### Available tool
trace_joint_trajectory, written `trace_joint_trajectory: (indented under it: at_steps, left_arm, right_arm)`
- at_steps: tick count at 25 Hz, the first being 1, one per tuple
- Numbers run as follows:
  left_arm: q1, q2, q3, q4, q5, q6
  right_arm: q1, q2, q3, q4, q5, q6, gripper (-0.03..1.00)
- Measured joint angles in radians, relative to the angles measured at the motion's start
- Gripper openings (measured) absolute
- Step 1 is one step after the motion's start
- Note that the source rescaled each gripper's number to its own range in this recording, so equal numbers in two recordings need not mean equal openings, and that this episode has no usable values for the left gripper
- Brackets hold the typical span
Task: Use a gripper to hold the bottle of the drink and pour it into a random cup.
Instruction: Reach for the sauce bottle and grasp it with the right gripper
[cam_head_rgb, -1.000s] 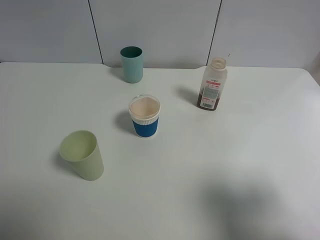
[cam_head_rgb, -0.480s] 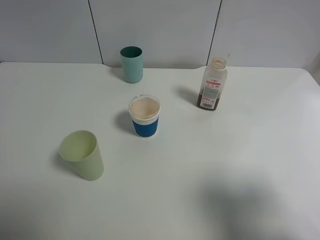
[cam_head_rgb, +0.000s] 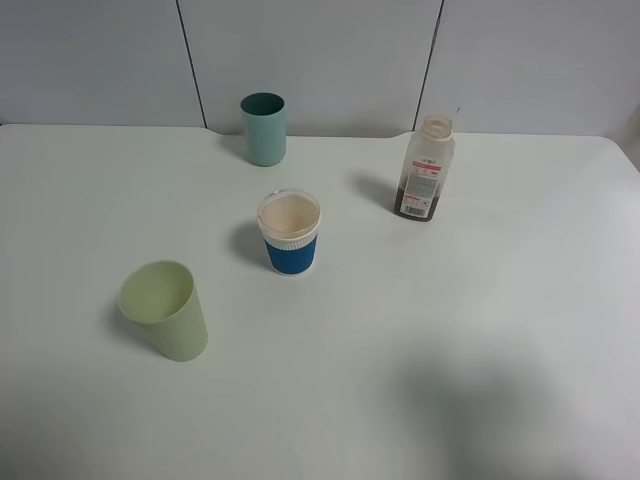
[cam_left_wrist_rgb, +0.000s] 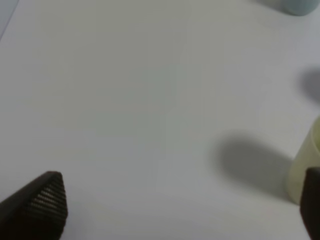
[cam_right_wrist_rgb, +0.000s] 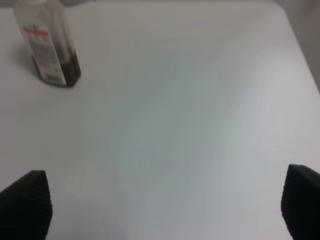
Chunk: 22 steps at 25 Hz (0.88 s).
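Nothing has shifted in the last second. The table carries three upright cups, well apart so I can reach between them: pale green cup, teal cup, blue-sleeved cup. One bottle stands uncapped at the far right, ready to pour. My right pincer gapes empty, well short of it; my left pincer gapes empty too.

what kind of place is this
Probably a lab test bench: a white table against plain grey wall panels, holding a teal cup, a blue-sleeved cup, a green cup and an uncapped bottle.
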Motion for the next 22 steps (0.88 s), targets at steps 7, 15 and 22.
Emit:
trace_joint_trajectory:
  at_steps: [7, 15, 22]
  left_arm:
    - [0.000, 0.000, 0.000, 0.000, 0.000, 0.000]
    - [0.000, 0.000, 0.000, 0.000, 0.000, 0.000]
    - [0.000, 0.000, 0.000, 0.000, 0.000, 0.000]
  right_arm:
    - [0.000, 0.159, -0.117, 0.000, -0.091, -0.002, 0.87]
    - [0.000, 0.513, -0.172, -0.007, -0.149, -0.024, 0.87]
    - [0.064, 0.756, -0.177, -0.058, -0.226, -0.049, 0.87]
